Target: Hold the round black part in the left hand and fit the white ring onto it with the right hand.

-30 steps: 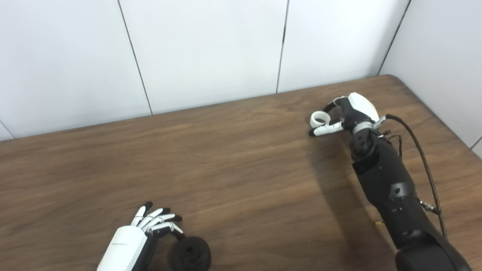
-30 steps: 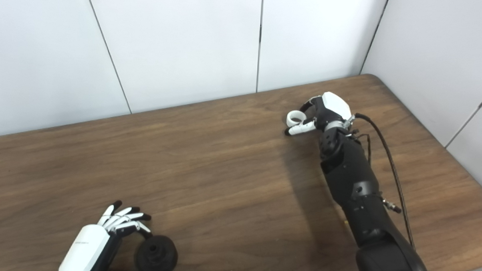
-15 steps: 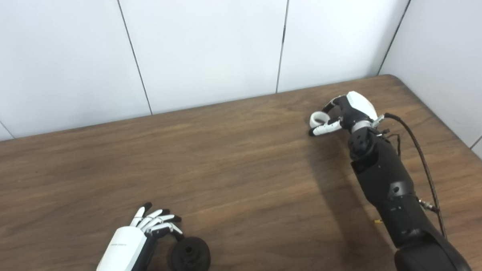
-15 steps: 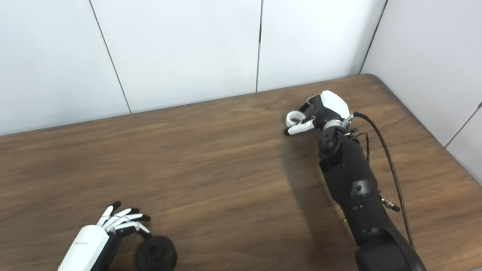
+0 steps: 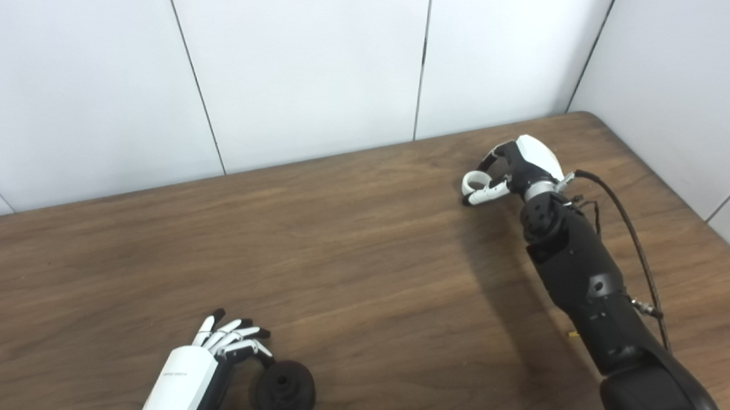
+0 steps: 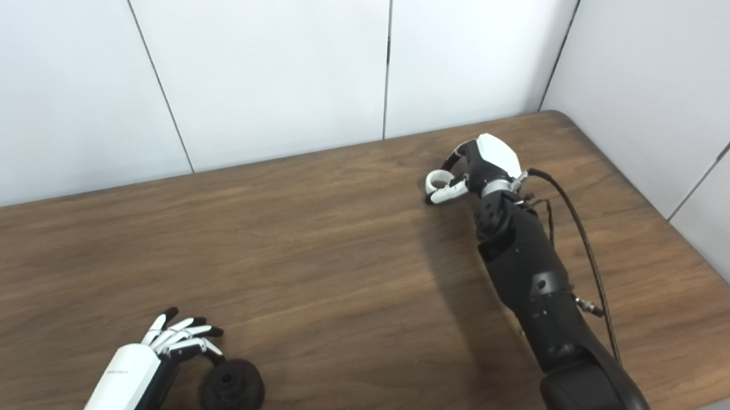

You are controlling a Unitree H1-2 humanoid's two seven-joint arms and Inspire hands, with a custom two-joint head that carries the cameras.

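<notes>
The round black part (image 5: 282, 390) sits on the table at the bottom left edge of the picture. My left hand (image 5: 204, 366) lies just left of it, holding it between index finger and thumb, with its other fingers spread. Far across the table at the back right, my right hand (image 5: 527, 165) is shut on the white ring (image 5: 474, 183), which is pinched between a curled finger above and the thumb below. The ring is tilted just above the wood.
The brown wooden table (image 5: 363, 259) ends at white wall panels behind and on the right, with a rounded corner at the back right. A black cable (image 5: 620, 214) loops along my right forearm.
The whole picture has shifted slightly left, so the camera moved. The right hand's fingers have drawn a little tighter round the ring, which is tilted up more. The left hand and black part stay put.
</notes>
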